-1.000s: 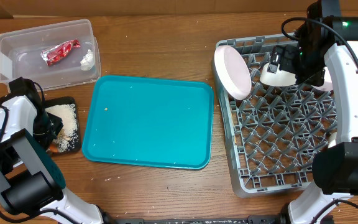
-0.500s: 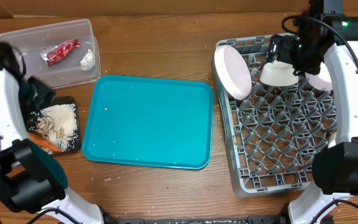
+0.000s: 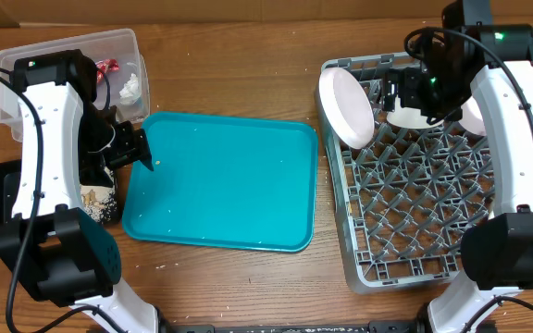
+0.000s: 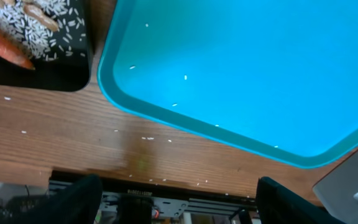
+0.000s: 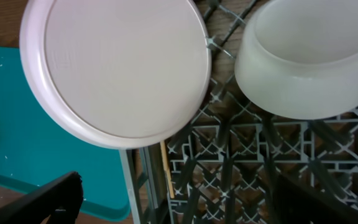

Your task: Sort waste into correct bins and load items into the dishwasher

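- My left arm hides most of the clear tub (image 3: 6,92) from overhead. Only the red wrapper's (image 3: 109,65) end and the white scrap (image 3: 132,85) peek out.
- The black tray (image 4: 55,71) is cut off in my left wrist view, with beige bits (image 4: 48,25) and the carrot (image 4: 2,46) in it.
- My left gripper (image 3: 137,150) hovers over the teal tray's (image 3: 220,180) left edge, fingers wide apart and empty, the black tray just beside it.
- My right gripper (image 3: 413,92) is spread and empty above the white bowl (image 5: 309,62) in the dish rack (image 3: 424,213).
- The plate (image 5: 114,68) leans tilted at the rack's left wall.
- I make out one chopstick (image 5: 165,168) below the plate.
- A white piece (image 3: 475,116) sits behind my right arm; I cannot tell whether it is a cup or a bowl.
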